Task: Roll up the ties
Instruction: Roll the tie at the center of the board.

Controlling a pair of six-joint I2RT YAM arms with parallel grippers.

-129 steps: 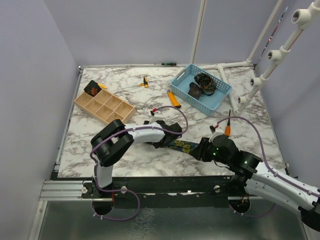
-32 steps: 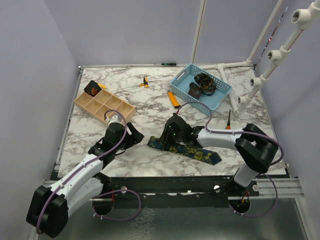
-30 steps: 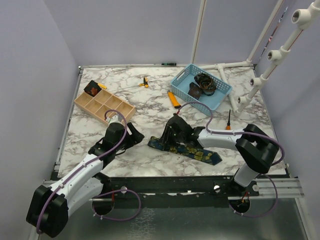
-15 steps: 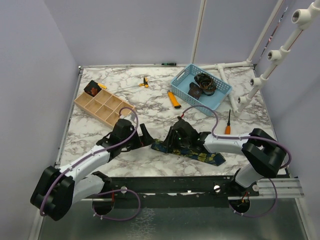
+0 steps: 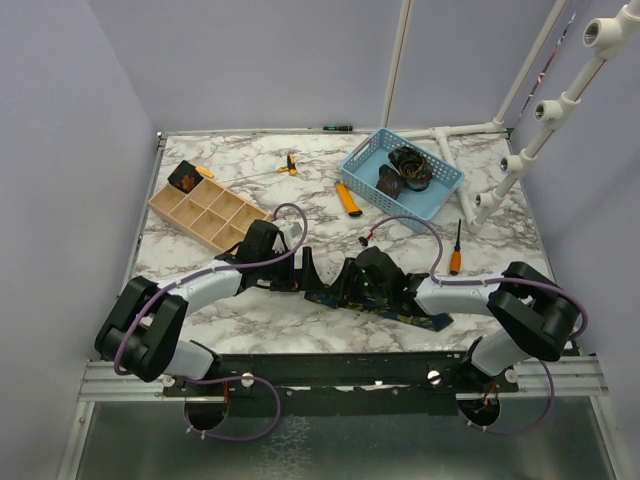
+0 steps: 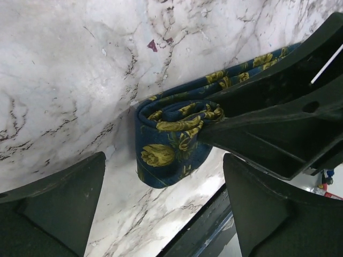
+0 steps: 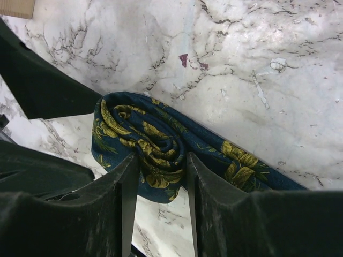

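Note:
A navy tie [image 5: 405,311] with a yellow floral print lies near the table's front edge, its left end wound into a small coil [image 7: 142,134]. My right gripper [image 7: 162,176] is shut on that coil, one finger on each side of it. The tie's flat length [image 7: 241,166] runs off to the right. My left gripper [image 6: 163,203] stands open just left of the coil [image 6: 171,144], touching nothing, its fingers wide apart; the right gripper's fingers [image 6: 278,118] fill the right of that view. Dark coiled ties [image 5: 410,165] lie in the blue basket, and another coil [image 5: 185,178] sits in the wooden organizer.
The blue basket [image 5: 445,185] stands at the back right and the wooden organizer [image 5: 225,222] at the back left. Orange-handled tools [image 5: 347,200] lie mid-table, with a screwdriver [image 5: 455,255] at the right. A white pipe frame [image 5: 530,150] rises on the right. The table's front edge is just below the tie.
My left arm has moved a little right, near the tie's coiled end, and its jaws have opened. The right gripper has shifted left, still holding the coil.

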